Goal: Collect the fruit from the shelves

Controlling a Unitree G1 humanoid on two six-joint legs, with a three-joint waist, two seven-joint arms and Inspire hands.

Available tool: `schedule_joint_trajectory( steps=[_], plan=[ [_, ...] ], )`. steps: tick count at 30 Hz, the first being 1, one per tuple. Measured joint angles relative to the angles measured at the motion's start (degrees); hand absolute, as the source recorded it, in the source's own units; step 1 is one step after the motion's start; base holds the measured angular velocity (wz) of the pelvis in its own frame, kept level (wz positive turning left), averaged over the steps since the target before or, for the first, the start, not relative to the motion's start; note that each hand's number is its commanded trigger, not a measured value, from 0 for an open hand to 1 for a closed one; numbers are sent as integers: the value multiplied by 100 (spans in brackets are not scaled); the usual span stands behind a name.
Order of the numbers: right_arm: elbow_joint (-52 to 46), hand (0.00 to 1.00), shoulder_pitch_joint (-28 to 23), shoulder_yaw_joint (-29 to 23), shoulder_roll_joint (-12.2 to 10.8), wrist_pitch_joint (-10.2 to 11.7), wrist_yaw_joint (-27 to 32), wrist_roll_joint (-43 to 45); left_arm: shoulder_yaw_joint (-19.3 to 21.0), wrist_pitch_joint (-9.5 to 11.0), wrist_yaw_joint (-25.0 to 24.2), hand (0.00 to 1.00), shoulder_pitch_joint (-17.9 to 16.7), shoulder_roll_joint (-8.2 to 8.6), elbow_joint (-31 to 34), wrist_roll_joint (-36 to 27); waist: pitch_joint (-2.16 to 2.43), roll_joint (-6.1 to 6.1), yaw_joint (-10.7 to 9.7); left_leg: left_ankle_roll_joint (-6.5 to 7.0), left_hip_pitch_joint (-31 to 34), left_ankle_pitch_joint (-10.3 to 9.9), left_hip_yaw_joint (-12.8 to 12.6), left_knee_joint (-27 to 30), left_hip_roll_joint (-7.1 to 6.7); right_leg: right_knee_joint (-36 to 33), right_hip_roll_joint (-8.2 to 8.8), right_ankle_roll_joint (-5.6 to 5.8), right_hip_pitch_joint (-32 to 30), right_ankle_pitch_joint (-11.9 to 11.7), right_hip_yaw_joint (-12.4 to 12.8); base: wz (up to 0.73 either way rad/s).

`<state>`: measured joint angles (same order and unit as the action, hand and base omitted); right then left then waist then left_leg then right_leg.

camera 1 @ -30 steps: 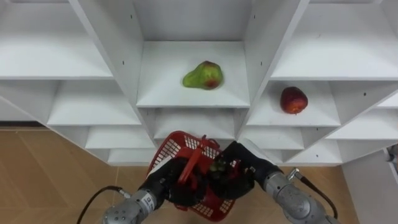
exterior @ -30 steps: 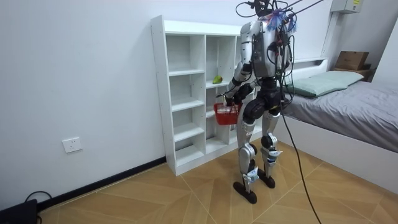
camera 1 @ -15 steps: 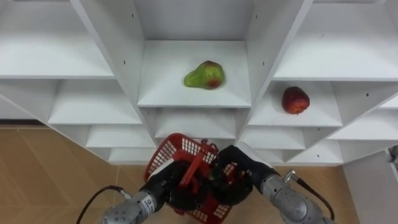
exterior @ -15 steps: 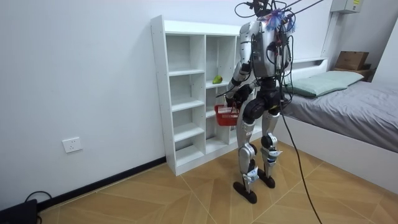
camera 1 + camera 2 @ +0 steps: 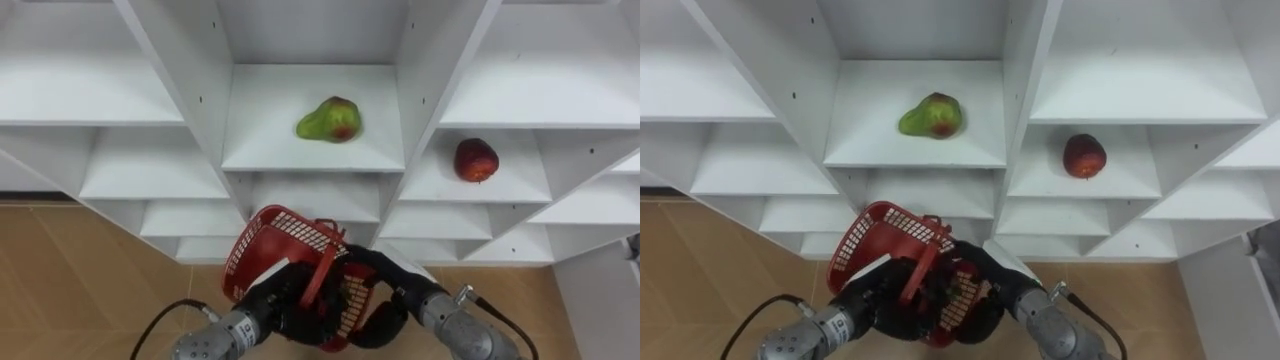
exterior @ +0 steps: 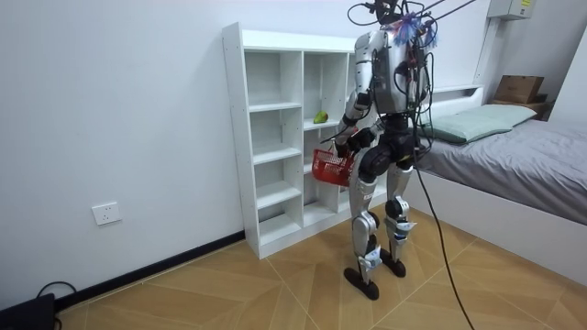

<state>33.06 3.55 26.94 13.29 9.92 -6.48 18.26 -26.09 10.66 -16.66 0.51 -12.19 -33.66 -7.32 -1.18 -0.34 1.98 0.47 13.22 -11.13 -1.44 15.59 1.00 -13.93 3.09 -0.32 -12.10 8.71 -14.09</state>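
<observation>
A green-red pear (image 5: 328, 120) lies on the middle shelf of the white closet (image 5: 420, 70). One compartment to its right and a little lower sits a red apple (image 5: 476, 160). Below them I hold a red plastic basket (image 5: 272, 243), tilted with its mouth turned left and up. My left hand (image 5: 283, 303) is curled round its red handle (image 5: 322, 278). My right hand (image 5: 388, 312) is at the basket's right side, partly behind its wall. The room view has me standing upright, facing the closet (image 6: 275, 137), with the basket (image 6: 330, 167) at waist height and the pear (image 6: 319, 117) above it.
Several other closet compartments are bare. Wooden floor (image 5: 70, 290) lies below the shelves. A bed (image 6: 514, 156) stands behind me at the room view's right.
The basket has swung left and tipped up, its rim now higher and further left. My right hand has opened at the basket's lower right side.
</observation>
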Motion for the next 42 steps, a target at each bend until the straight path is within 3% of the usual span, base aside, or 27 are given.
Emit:
schedule_joint_trajectory(
  steps=[10,22,28,30,37,42],
  plan=[
    [-18,0,0,0,-1,0,3,3,24,0,140,100,-32,-57,-12,8,3,1,21,-2,-33,1,-10,-21,3,1,-3,0,10,0,-4,0],
    [-486,0,-50,-23,42,5,-60,-2,620,1,526,100,-226,-97,-519,134,8,4,26,-5,-148,2,-29,-18,15,13,-19,-7,143,-5,4,0],
    [-1227,0,-185,-74,207,94,78,1,821,2,575,100,-312,-95,-821,132,55,-6,95,-25,-395,15,-32,-131,13,40,-31,-6,337,-3,34,-2],
    [-1321,0,-268,-85,282,99,117,5,837,2,626,100,-336,-68,-838,134,82,-31,182,-29,-471,35,-49,-199,7,41,-29,-6,368,-3,58,-5],
    [-1402,0,-287,-125,282,102,146,35,1032,3,765,100,-363,-71,-923,252,80,-95,275,-33,-553,40,-37,-203,0,52,-29,0,450,10,71,0],
    [-1706,0,-294,-147,281,131,150,28,1107,29,865,100,-400,-76,-922,250,86,-265,296,-33,-598,41,-37,-219,2,139,-49,0,530,9,93,0]
  ],
)
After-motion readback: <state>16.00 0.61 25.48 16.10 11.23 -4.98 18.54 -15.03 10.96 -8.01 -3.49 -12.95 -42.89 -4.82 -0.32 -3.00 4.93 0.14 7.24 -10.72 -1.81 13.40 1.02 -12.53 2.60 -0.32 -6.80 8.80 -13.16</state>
